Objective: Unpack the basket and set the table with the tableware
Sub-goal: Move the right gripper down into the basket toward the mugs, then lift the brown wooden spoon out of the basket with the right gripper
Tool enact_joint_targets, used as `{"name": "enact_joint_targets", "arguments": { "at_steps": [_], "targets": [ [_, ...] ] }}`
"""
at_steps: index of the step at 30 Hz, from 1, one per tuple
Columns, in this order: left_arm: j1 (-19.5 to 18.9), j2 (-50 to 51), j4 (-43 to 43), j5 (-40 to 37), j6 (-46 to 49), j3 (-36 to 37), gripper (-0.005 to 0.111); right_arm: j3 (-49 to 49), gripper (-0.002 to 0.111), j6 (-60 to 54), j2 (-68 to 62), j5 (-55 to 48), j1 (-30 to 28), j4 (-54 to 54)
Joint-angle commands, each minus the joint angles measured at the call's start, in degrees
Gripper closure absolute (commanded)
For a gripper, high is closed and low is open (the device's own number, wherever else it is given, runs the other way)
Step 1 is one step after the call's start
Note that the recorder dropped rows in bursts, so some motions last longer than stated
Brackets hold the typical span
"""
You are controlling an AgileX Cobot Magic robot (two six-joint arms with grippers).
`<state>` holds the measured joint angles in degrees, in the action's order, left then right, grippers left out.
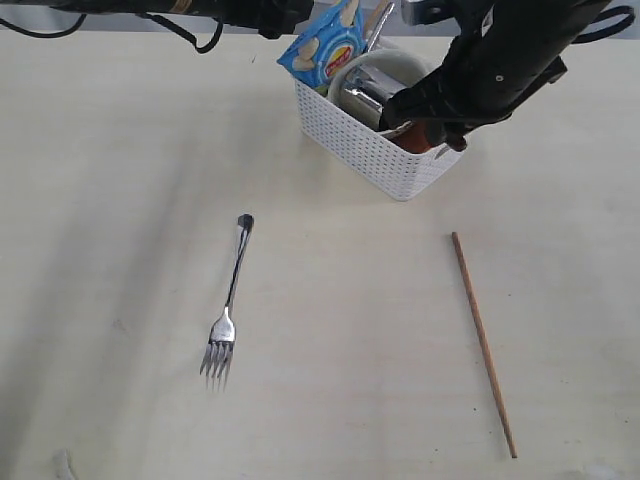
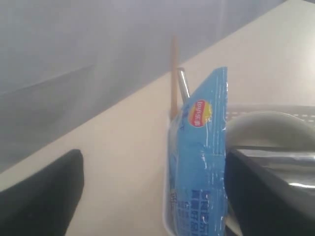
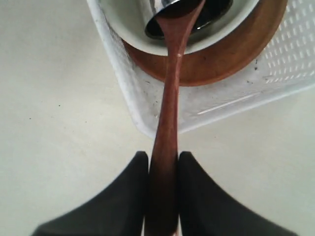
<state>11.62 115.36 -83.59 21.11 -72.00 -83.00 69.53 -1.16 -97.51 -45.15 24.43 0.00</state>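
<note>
The white basket stands at the back of the table. It holds a cream bowl, a steel cup and a brown plate. My right gripper is shut on the handle of the red-brown wooden spoon. The spoon's far end rests in the cup inside the bowl. A steel fork and one chopstick lie on the table. My left gripper is open behind the basket. Another chopstick and a steel handle stick up there.
A blue snack packet stands upright at the basket's far corner, close to one left finger. The left arm stretches along the table's back edge. The right arm hangs over the basket's right end.
</note>
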Motion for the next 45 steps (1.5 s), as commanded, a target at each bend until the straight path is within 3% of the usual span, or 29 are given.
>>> {"name": "enact_joint_targets", "arguments": {
  "at_steps": [1, 11, 20, 26, 32, 34, 38, 45],
  "targets": [
    [-0.05, 0.00, 0.32, -0.14, -0.39, -0.44, 0.034, 0.35, 0.106, 1.16, 2.47, -4.11, 0.00, -0.47],
    [-0.05, 0.00, 0.32, -0.14, -2.31, -0.44, 0.034, 0.35, 0.107, 1.99, 7.85, -15.23, 0.00, -0.61],
    [-0.05, 0.00, 0.32, -0.14, -3.02, -0.44, 0.034, 0.35, 0.107, 0.17, 17.12, -24.81, 0.00, -10.57],
    [-0.05, 0.00, 0.32, -0.14, -3.46, -0.44, 0.034, 0.35, 0.107, -18.34, 20.62, -24.81, 0.00, -13.32],
    [-0.05, 0.00, 0.32, -0.10, -3.59, -0.44, 0.034, 0.35, 0.107, -51.35, 20.29, -24.81, 0.00, -12.76],
    [-0.05, 0.00, 0.32, 0.45, -4.93, -0.44, 0.034, 0.35, 0.107, -62.54, 19.75, -18.81, 0.00, -13.84],
    [-0.05, 0.00, 0.32, 1.97, -5.18, -0.44, 0.034, 0.70, 0.107, -66.50, 18.70, -3.21, 0.00, -17.36],
    [-0.05, 0.00, 0.32, 2.08, -5.18, -0.44, 0.034, 6.91, 0.109, -79.25, 13.50, 0.05, -0.11, -17.86]
  ]
}}
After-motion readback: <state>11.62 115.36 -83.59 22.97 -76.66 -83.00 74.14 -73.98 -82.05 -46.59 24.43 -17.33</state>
